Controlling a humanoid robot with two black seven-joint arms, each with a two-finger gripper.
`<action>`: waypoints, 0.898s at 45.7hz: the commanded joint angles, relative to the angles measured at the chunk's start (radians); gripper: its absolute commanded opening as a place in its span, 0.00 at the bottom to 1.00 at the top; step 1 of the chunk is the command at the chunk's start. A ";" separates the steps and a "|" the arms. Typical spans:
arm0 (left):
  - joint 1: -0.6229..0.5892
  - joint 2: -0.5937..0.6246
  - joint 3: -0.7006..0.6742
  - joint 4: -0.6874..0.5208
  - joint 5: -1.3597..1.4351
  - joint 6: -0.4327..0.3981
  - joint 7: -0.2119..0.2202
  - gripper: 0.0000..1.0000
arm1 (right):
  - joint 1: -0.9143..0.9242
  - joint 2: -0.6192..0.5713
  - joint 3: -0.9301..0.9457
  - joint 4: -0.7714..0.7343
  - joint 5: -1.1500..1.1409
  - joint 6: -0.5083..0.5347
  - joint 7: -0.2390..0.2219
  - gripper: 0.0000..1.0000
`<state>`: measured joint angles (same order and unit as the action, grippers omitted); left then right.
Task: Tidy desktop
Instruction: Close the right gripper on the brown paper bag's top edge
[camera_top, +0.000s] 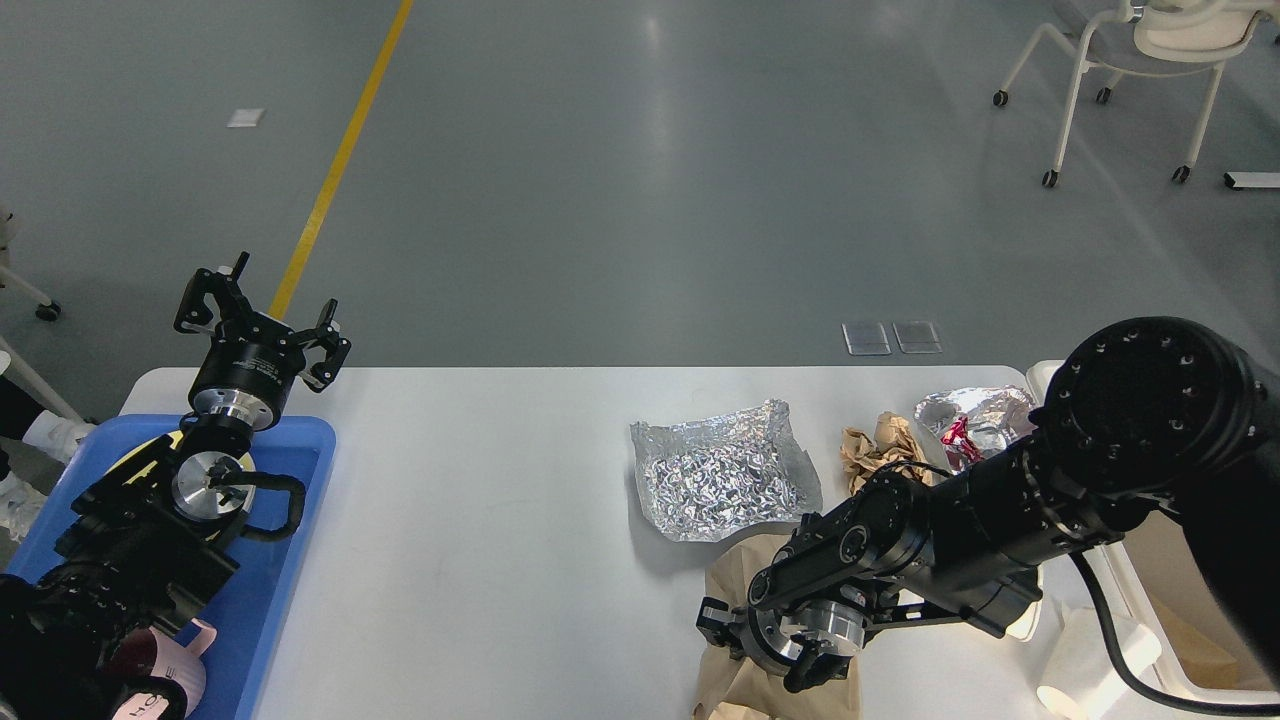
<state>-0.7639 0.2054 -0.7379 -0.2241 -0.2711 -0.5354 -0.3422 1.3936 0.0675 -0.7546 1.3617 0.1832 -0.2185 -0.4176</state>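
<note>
The white desktop (480, 540) fills the lower view. A crumpled foil sheet (720, 480) lies flat right of centre. Behind it to the right are a crumpled brown paper ball (880, 445) and a foil wad with a red wrapper (968, 420). A brown paper bag (745, 580) lies at the front edge, partly under my right gripper (785, 655). The right gripper points down onto the bag; its fingers are dark and cannot be told apart. My left gripper (265, 315) is open and empty, raised above the far end of the blue tray (290, 560).
The blue tray at the left holds a yellow plate (150, 452) and a dark pink mug (165, 680), mostly hidden by my left arm. A cream-white bin (1165, 590) stands at the right table edge, with a white cup (1090, 675) in front. A wheeled chair (1130, 60) stands far right.
</note>
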 joint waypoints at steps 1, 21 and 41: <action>0.000 -0.001 0.000 0.000 0.001 0.000 0.000 0.99 | 0.012 -0.005 -0.003 0.007 0.002 -0.005 -0.003 0.00; 0.000 -0.001 0.000 0.000 0.000 0.000 0.000 1.00 | 0.054 -0.020 -0.009 0.051 0.002 0.001 -0.006 0.00; 0.000 0.000 0.000 0.000 0.001 0.000 0.000 0.99 | 0.542 -0.305 -0.011 0.316 -0.010 0.348 -0.004 0.00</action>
<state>-0.7639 0.2049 -0.7379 -0.2239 -0.2713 -0.5354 -0.3422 1.7704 -0.1604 -0.7656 1.6574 0.1687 -0.0612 -0.4222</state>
